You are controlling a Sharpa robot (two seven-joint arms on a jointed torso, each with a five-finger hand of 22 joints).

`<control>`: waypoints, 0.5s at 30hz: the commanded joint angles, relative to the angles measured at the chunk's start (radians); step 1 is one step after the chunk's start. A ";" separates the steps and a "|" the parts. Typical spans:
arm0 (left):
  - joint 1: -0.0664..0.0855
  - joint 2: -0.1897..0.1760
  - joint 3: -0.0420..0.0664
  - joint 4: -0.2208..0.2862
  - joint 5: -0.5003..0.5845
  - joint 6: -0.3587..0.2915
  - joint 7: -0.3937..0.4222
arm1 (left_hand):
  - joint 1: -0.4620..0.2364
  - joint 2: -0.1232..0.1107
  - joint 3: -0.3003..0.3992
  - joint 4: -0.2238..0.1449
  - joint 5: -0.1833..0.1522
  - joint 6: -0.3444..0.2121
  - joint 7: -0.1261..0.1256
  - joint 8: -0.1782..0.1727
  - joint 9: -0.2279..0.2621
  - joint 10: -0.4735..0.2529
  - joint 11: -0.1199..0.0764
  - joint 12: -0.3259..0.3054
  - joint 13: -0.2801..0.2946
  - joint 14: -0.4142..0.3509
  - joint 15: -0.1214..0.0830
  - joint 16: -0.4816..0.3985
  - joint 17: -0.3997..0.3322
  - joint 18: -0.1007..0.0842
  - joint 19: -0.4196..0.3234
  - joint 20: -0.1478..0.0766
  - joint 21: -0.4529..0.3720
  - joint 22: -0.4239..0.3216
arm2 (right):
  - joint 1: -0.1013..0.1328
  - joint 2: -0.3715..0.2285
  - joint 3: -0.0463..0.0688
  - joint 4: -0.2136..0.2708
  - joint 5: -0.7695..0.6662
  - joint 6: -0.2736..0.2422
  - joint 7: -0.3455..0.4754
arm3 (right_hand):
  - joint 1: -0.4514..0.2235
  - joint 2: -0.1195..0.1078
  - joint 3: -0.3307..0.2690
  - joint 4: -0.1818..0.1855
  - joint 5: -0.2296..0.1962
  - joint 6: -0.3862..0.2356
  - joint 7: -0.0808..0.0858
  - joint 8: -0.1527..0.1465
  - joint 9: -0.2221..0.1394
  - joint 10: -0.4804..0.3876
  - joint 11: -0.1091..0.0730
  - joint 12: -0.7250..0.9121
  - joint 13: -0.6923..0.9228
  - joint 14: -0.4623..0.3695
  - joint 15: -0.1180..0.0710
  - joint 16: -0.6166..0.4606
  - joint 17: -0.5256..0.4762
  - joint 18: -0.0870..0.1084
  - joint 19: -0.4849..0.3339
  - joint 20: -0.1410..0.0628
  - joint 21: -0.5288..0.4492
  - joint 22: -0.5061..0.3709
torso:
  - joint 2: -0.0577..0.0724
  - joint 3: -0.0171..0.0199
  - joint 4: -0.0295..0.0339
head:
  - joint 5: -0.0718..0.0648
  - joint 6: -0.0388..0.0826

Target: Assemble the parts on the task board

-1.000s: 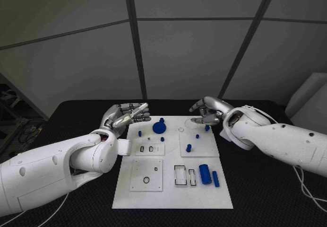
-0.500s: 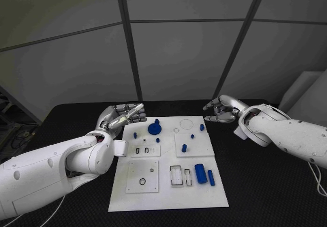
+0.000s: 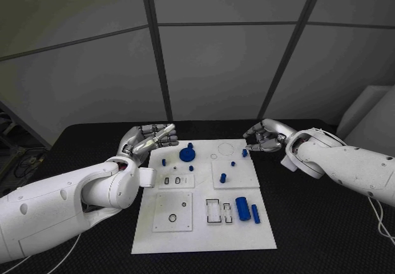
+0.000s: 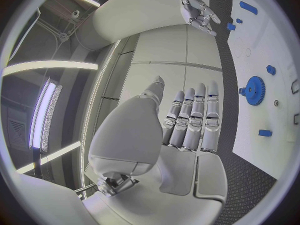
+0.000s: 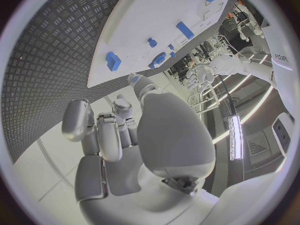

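The black table [image 3: 321,228] spans the lower half of the head view. The white task board [image 3: 201,240] lies in the centre of it, running from mid-frame down toward the lower edge.

The left arm [image 3: 57,202] enters from the lower left of the frame. The left hand [image 3: 150,140] sits just beyond the board's upper left corner, above the table surface. Its fingers [image 4: 194,117] are extended side by side and released; nothing is grasped.

The right arm [image 3: 346,162] enters from the right edge. The right hand [image 3: 265,136] sits just off the board's upper right corner. Its fingers [image 5: 103,130] are curled inward, and the right wrist view shows nothing between them.

Parts on the board, largest first:
- A blue gear [image 3: 186,153] stands in the upper left area of the board.
- A blue cylinder [image 3: 243,208] lies at lower right of centre, with a slim blue bar [image 3: 255,214] just beside it on the right.
- A blue peg [image 3: 222,178] stands upright on the raised right-hand plate.
- A small blue piece [image 3: 244,153] stands near the board's upper right corner, close to the right hand but apart from it.
- A black-outlined round hole is in the lower left plate.
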 commanded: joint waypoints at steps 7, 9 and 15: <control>0.001 0.003 0.001 -0.001 -0.008 0.014 0.010 | 0.000 0.013 -0.001 -0.007 -0.002 0.001 0.007 -0.007 -0.001 -0.001 0.003 -0.006 0.000 -0.002 0.007 -0.005 -0.001 -0.018 0.007 0.000 -0.005 -0.001 | -0.014 0.005 0.000 -0.006 -0.035 0.042 -0.017 | 0.003 -0.003 -0.005 0.001 0.001 -0.007 -0.001 -0.003 -0.001 -0.003 0.000 -0.003 0.000 0.074 -0.002 -0.005 0.127 0.001 -0.007 0.002 -0.003 0.001 | 0.000 -0.0002 0.0002 | 0.001 -0.011; 0.001 0.003 0.001 -0.002 -0.008 0.014 0.010 | 0.000 0.013 -0.001 -0.007 -0.002 0.001 0.007 -0.007 -0.001 -0.001 0.003 -0.006 0.000 -0.002 0.007 -0.005 -0.001 -0.018 0.007 0.000 -0.005 -0.001 | -0.016 0.006 0.000 -0.008 -0.036 0.047 -0.020 | 0.001 -0.003 -0.007 0.002 0.000 -0.006 -0.001 -0.003 0.000 -0.002 0.001 -0.002 0.001 0.075 -0.002 -0.004 0.130 0.000 -0.006 0.002 -0.003 0.002 | 0.000 -0.0002 0.0003 | 0.001 -0.012; 0.001 0.004 0.001 -0.003 -0.008 0.013 0.010 | 0.000 0.013 -0.001 -0.007 -0.002 0.001 0.007 -0.007 -0.001 -0.001 0.003 -0.006 0.000 -0.002 0.007 -0.005 -0.001 -0.018 0.007 0.000 -0.005 -0.001 | -0.021 0.012 0.000 -0.020 -0.045 0.054 -0.029 | -0.002 -0.002 -0.011 0.005 -0.003 -0.001 -0.002 0.000 0.002 0.000 0.000 0.000 0.003 0.075 -0.002 -0.003 0.133 0.000 -0.005 0.003 -0.002 0.003 | 0.000 0.0003 0.0002 | 0.000 -0.016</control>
